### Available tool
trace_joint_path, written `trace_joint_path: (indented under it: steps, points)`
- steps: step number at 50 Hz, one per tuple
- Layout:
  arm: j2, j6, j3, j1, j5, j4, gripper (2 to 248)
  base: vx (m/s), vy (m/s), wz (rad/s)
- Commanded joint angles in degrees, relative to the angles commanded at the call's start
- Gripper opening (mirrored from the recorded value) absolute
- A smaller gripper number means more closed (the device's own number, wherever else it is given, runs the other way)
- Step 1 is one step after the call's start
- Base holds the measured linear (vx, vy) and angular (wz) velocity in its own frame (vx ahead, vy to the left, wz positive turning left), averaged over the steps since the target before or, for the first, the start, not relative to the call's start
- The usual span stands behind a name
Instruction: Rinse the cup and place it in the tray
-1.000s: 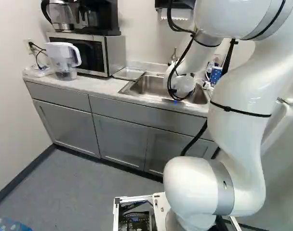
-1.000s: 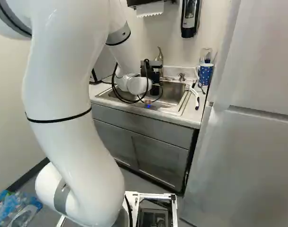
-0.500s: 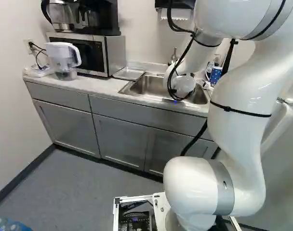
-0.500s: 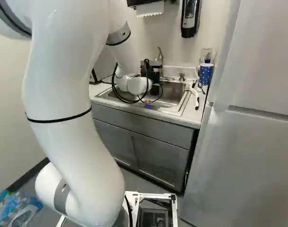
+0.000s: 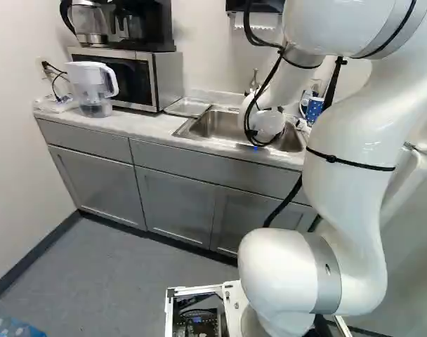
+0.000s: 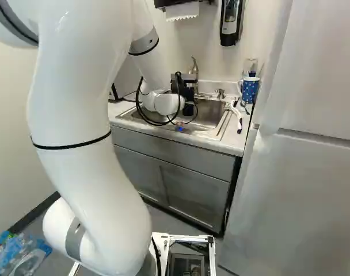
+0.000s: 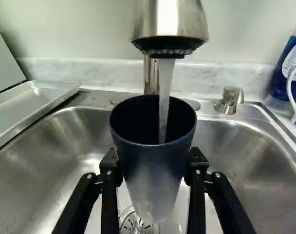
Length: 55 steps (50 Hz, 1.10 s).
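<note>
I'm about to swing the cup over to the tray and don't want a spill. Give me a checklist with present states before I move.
1. Grip: ok; the gripper is shut on the cup from both sides.
2. Cup pose: ok; mouth up, over the sink.
3. Water off: not ok; a stream runs from the faucet into the cup.
4. Cup emptied: not ok; water is still running into it.
5. Clear of the faucet: not ok; the mouth is right beneath it.
6. Tray in place: ok; the tray lies between microwave and basin.
</note>
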Motion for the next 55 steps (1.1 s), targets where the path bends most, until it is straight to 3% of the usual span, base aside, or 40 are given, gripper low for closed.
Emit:
trace_joint_path:
  steps: [55]
  points:
    - [0.0, 0.0, 0.0, 0.0, 0.0, 0.0, 126, 0.0, 0.0, 0.0]
